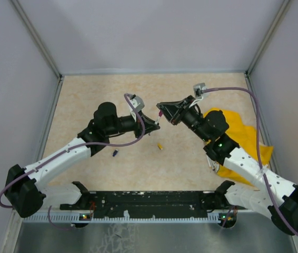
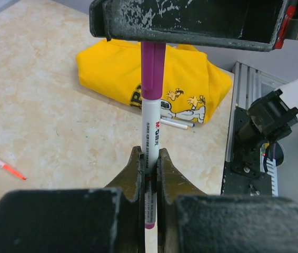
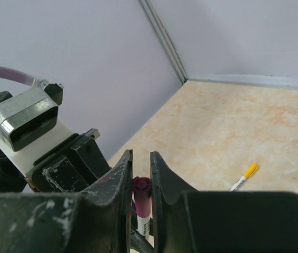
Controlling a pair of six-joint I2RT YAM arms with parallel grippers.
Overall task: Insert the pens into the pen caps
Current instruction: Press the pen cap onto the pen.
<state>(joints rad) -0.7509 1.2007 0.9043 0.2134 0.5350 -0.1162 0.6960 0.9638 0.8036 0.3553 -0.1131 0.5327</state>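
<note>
Two robot arms, bolted at the near edge of a tan table (image 1: 96, 174), reach inward and meet above its middle. Nearest the bases, a small dark blue piece (image 1: 115, 153) lies by the left arm, too small to tell apart further. Just beyond it, near the centre of the table, rests a yellow-capped pen (image 1: 160, 146), lying loose and well apart from both claws. An orange-pink pen (image 2: 1, 163) lies alone on the bare surface.

Above the middle, the left claw (image 1: 150, 122) is clamped tight on the barrel of a white pen (image 2: 150, 142), pinching it near its purple rear end, with the barrel pointing at the opposite arm. The right claw (image 3: 140, 168) faces it head-on, its fingers closed on either side of a purple cap (image 2: 152, 68). That cap sits over the tip of the white pen, in line with the barrel, both held off the table between the two claws. Whether it is pushed fully home cannot be told.

Farther to the right, a crumpled yellow cloth (image 1: 244, 137) with a cartoon print lies under the right arm, with another white-barrelled pen (image 2: 176, 124) at its edge.
</note>
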